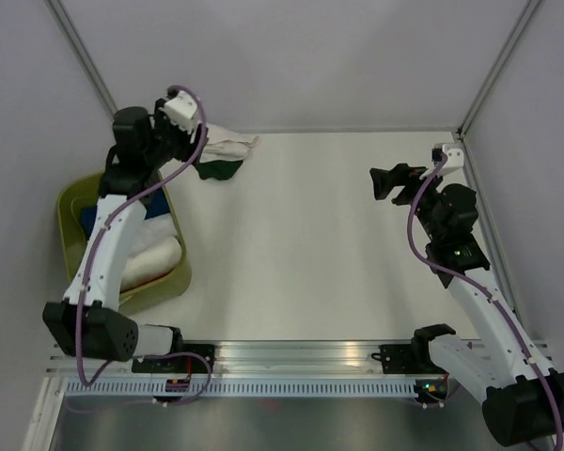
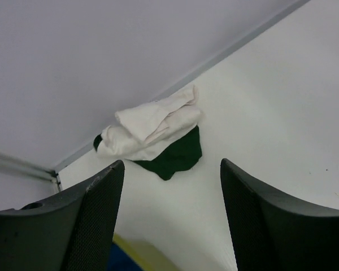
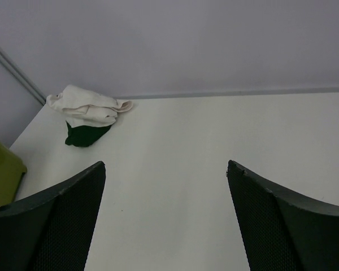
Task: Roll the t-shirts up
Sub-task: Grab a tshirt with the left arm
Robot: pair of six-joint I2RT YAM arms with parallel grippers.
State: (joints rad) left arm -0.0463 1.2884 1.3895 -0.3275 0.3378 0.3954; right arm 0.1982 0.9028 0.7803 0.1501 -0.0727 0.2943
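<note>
Lying crumpled in the far left corner of the table (image 1: 338,244), the white shirt (image 2: 152,127) is seen partly over the green shirt (image 2: 178,155), touching it. The left gripper (image 2: 172,165) is held near them, jaws wide and empty. The right gripper (image 3: 166,165) is raised at the right side, well apart, likewise wide and empty. A blue bundle (image 1: 92,214) and a white bundle (image 1: 155,254) are contained in the bin (image 1: 70,195).

Table (image 1: 338,244) middle open for passage, t-shirts (image 1: 230,148) heaped in far-left corner, green bin (image 1: 66,209) along left edge
</note>
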